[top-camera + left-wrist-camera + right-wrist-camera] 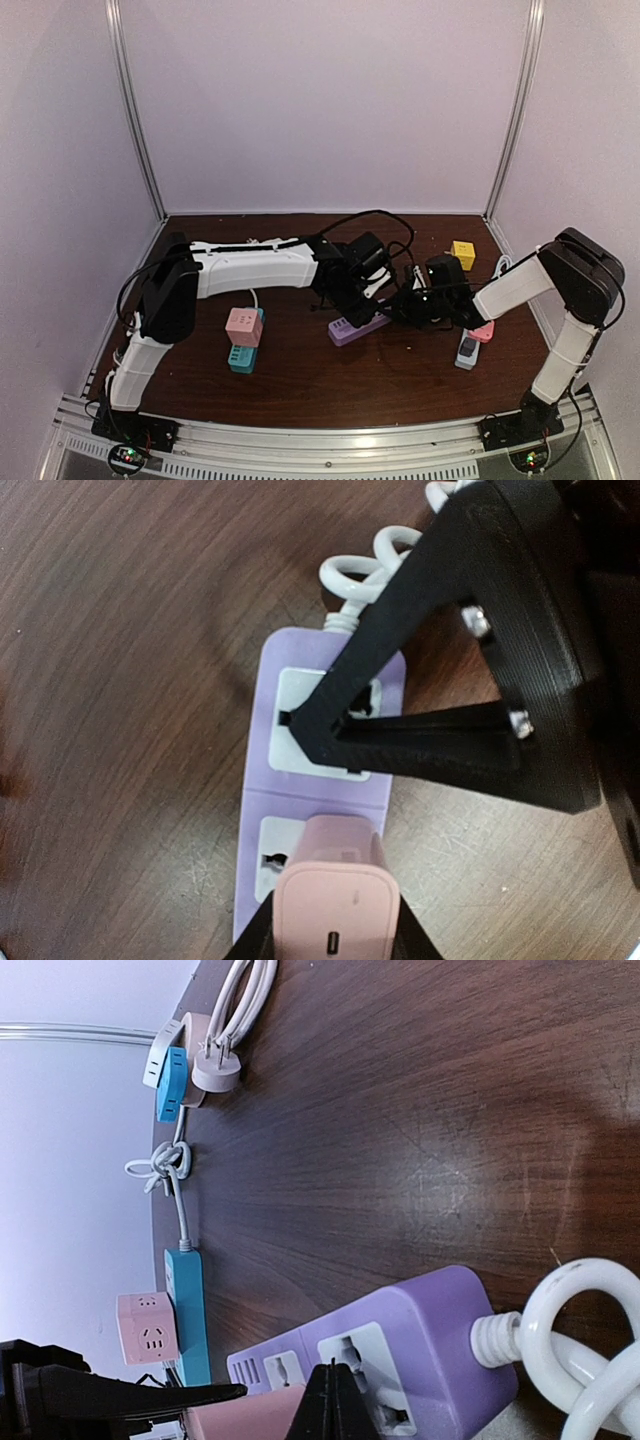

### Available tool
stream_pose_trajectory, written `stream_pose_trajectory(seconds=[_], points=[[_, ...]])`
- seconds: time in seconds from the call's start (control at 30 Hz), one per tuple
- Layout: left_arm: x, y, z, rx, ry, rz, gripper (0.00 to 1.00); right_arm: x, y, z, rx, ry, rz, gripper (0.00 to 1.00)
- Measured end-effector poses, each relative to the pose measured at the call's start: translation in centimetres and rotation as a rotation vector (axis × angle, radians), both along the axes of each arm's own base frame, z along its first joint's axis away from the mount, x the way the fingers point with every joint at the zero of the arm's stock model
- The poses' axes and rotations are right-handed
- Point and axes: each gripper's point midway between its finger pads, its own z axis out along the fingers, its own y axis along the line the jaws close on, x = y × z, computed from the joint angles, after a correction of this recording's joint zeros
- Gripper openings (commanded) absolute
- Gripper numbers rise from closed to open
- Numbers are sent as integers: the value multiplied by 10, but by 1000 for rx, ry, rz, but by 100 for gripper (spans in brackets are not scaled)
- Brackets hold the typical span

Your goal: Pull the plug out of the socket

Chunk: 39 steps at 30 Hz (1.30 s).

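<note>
Left claw (335, 942) clamps the pink plug (335, 880), over the middle of the purple power strip (262, 680) on the desk (120, 680); right claw (333, 1400), closed tight, presses the strip's top.

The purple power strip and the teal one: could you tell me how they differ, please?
The purple power strip sits mid-table; the teal power strip lies further left. The purple one has a pink charger over it, held in the left fingers; the teal one carries a pink cube that nothing touches. Both lie flat on the table.
</note>
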Motion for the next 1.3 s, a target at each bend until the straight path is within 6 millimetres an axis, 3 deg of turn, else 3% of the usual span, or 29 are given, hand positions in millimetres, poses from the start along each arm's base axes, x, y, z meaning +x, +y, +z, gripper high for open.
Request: stream_pose_trajectory(seconds=[0.7, 0.93, 1.1, 1.3], points=[[15, 6, 21, -18, -25, 12, 1, 3, 2, 0, -9, -24, 1, 0], [16, 23, 51, -45, -71, 46, 1, 3, 3, 1, -37, -23, 11, 0], [26, 55, 78, -93, -102, 129, 2, 3, 0, 5, -76, -22, 16, 3], [54, 128, 97, -124, -152, 340, 2, 16, 6, 40, -104, -111, 24, 12]])
